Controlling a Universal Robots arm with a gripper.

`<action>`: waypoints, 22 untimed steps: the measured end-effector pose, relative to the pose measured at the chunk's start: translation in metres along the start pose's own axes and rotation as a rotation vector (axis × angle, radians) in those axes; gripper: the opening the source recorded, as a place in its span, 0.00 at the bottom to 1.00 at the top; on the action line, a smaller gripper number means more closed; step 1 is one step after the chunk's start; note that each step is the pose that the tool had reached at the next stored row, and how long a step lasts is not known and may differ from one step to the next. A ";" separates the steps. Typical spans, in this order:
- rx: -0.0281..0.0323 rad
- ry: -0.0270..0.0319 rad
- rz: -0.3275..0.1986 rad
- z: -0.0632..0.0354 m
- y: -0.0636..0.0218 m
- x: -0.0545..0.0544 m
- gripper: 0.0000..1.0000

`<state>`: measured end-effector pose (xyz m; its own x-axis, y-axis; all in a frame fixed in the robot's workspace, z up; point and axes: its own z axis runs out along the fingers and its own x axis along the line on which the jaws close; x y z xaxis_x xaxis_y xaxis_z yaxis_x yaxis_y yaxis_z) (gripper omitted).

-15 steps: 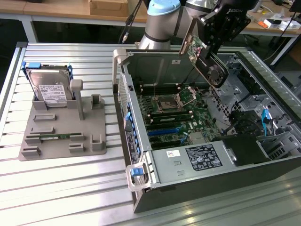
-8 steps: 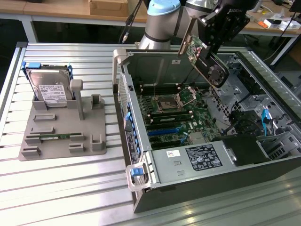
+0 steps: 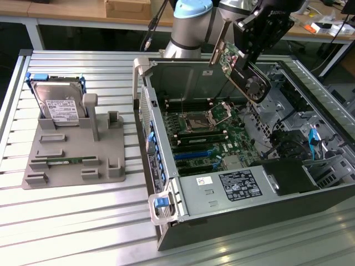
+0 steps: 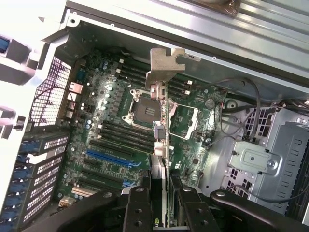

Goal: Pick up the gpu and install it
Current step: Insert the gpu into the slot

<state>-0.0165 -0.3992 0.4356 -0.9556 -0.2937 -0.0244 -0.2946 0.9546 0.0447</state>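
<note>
Card [image 3: 242, 66] is clamped in the gripper [image 4: 161, 205], hanging tilted over the far end of the open case [image 3: 166, 191]. Its bracket [image 4: 166, 67] end points toward the exterior view's left. It's not seated anywhere yet. The motherboard [image 3: 208, 136] and the bare processor socket [image 3: 198, 119] are below it. The blue slots [image 3: 191, 155] sit further toward the near end of the board.

Risks as I see them:
- Tilt: if the card goes down at this angle, one corner of the contact edge probably lands first and jams or scrapes the slot.
- Bracket: it has to slide down along the case's slotted wall. A small offset likely hooks it on that wall's edge and levers the card in the grip.
- Grip: it looks to be near the middle of a short card, but a side push may still swing it.
- Landing spot: the socket pins lie right underneath, and a touch there would damage them.
- Cables [image 3: 277, 147]: loose ones toward the case's edge on the exterior view's right could snag.
</note>
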 end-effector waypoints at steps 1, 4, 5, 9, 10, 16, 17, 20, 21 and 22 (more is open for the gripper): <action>-0.0001 0.0001 -0.004 0.0000 -0.0002 0.000 0.27; -0.0004 0.0008 -0.017 0.0000 -0.0003 -0.001 0.27; -0.0006 0.0009 -0.021 0.0000 -0.0003 -0.001 0.27; -0.0011 0.0020 -0.045 0.0000 -0.0004 -0.001 0.27; -0.0014 0.0026 -0.058 0.0000 -0.0005 -0.002 0.27; -0.0028 0.0053 -0.118 0.0000 -0.0007 -0.002 0.27; -0.0033 0.0060 -0.134 0.0000 -0.0008 -0.002 0.27; -0.0035 0.0064 -0.143 0.0000 -0.0007 -0.002 0.27; -0.0035 0.0066 -0.146 0.0000 -0.0008 -0.002 0.27; -0.0037 0.0067 -0.151 0.0000 -0.0008 -0.002 0.27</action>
<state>-0.0139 -0.3992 0.4355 -0.9005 -0.4342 -0.0245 -0.4349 0.8994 0.0447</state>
